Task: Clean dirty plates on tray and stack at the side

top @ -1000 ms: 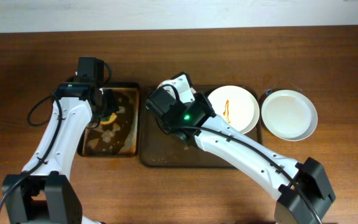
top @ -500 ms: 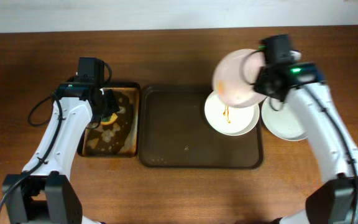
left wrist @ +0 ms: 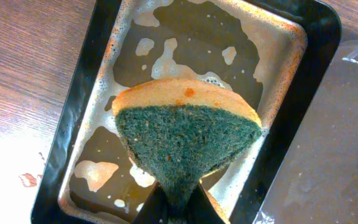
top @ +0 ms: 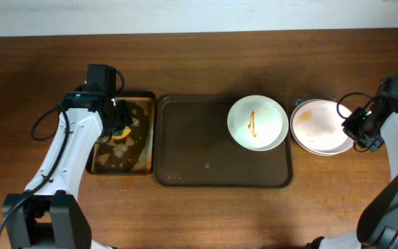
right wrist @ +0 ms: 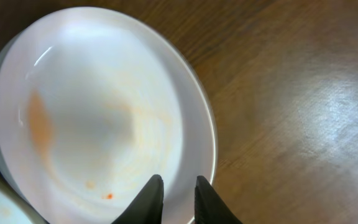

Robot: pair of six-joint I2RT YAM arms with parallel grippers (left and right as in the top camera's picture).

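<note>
One white plate [top: 257,122] with an orange-red streak lies at the right end of the dark brown tray [top: 192,138]. Two more plates [top: 318,124] are stacked on the table to the right of the tray. The top one carries a faint orange smear and a red speck in the right wrist view [right wrist: 104,112]. My right gripper [top: 356,131] hovers over the stack's right rim, and its fingers [right wrist: 178,186] are slightly apart with nothing between them. My left gripper [top: 118,128] is shut on the green-yellow sponge [left wrist: 188,140] over the small tray; its fingers show in the left wrist view [left wrist: 178,208].
The small black-rimmed tray [top: 152,131] with brown liquid and foam [left wrist: 73,124] sits just left of the dark tray. Bare wooden table lies to the right of the stack [right wrist: 303,124].
My right arm swung from the dark tray's left part over to the right, carrying a plate, and set it on the plate beside the tray. The left arm has not moved.
</note>
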